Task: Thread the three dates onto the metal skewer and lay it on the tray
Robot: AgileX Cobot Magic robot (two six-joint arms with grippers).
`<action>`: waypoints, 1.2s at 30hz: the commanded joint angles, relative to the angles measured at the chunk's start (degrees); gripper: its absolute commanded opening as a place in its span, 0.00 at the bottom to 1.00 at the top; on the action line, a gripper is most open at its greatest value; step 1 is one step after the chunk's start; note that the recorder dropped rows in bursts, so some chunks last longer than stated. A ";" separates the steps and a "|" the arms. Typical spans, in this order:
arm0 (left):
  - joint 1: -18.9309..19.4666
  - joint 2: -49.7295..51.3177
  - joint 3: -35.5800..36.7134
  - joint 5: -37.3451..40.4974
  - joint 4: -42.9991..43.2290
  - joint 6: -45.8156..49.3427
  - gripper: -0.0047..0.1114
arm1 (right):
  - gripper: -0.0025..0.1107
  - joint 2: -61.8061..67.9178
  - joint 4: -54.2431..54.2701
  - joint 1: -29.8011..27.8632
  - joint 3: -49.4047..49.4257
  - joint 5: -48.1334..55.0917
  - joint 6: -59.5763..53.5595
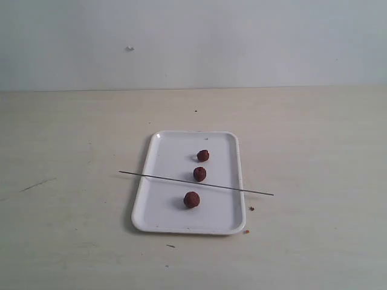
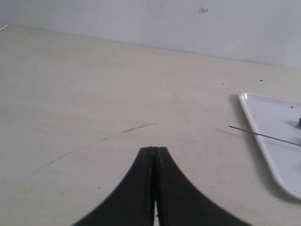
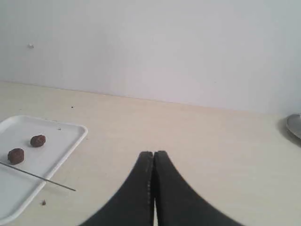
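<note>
A white tray (image 1: 163, 211) lies mid-table with three loose dates on it in a row: far (image 1: 203, 155), middle (image 1: 199, 174) and near (image 1: 191, 199). The thin metal skewer (image 1: 163, 177) rests across the tray between the middle and near dates, both ends overhanging the rims. In the left wrist view the tray's edge (image 2: 256, 127) and the skewer's tip (image 2: 244, 130) show to one side of my left gripper (image 2: 154, 149), which is shut and empty. My right gripper (image 3: 153, 153) is shut and empty too, with the tray (image 3: 66, 141), two dates (image 3: 38, 141) (image 3: 16, 156) and the skewer (image 3: 51, 182) in view to its left. Neither gripper appears in the exterior view.
Reddish crumbs (image 1: 251, 208) (image 1: 245, 231) lie off the tray's right near corner. A faint curved scratch (image 2: 136, 127) marks the tabletop left of the tray. A grey round object's edge (image 3: 294, 126) shows at the far right. A pale wall stands behind the table.
</note>
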 commanded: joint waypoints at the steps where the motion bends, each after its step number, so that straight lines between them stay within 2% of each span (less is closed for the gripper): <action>1: 0.12 -0.35 0.03 -0.07 -0.22 -0.13 0.04 | 0.02 -0.35 -0.49 -0.30 0.25 -1.24 -0.49; 6: 0.12 -0.35 0.03 -0.07 -0.22 -0.13 0.04 | 0.02 -0.35 -0.01 -0.30 0.25 -4.38 -0.33; 8: 0.12 -0.35 0.03 -0.07 -0.22 -0.13 0.04 | 0.02 -0.35 5.58 -0.30 0.25 -8.16 1.92; 12: 0.12 -0.35 0.03 -0.07 -0.22 -0.13 0.04 | 0.02 -0.35 18.11 -0.30 0.25 -10.73 14.16; 18: 0.12 -0.35 0.03 -0.07 -0.22 -0.13 0.04 | 0.02 -0.35 18.61 -0.30 0.25 -16.17 14.53; 23: 0.12 -0.35 0.03 -0.07 -0.22 -0.13 0.04 | 0.02 -0.35 19.71 -0.18 0.25 -31.84 17.45; 25: 0.12 -0.35 0.03 -0.07 -0.22 -0.13 0.04 | 0.02 -0.35 19.11 -0.18 -0.22 -34.85 18.71; 30: 0.12 -0.35 0.03 -0.07 -0.22 -0.13 0.04 | 0.02 5.02 18.94 -0.18 -10.10 -34.80 15.73; 33: 0.12 -0.35 0.03 -0.07 -0.22 -0.13 0.04 | 0.02 15.29 16.30 -0.18 -17.37 -34.31 9.77; 36: 0.12 -0.35 0.03 -0.07 -0.22 -0.13 0.04 | 0.02 30.44 11.80 -0.18 -26.28 -28.19 3.28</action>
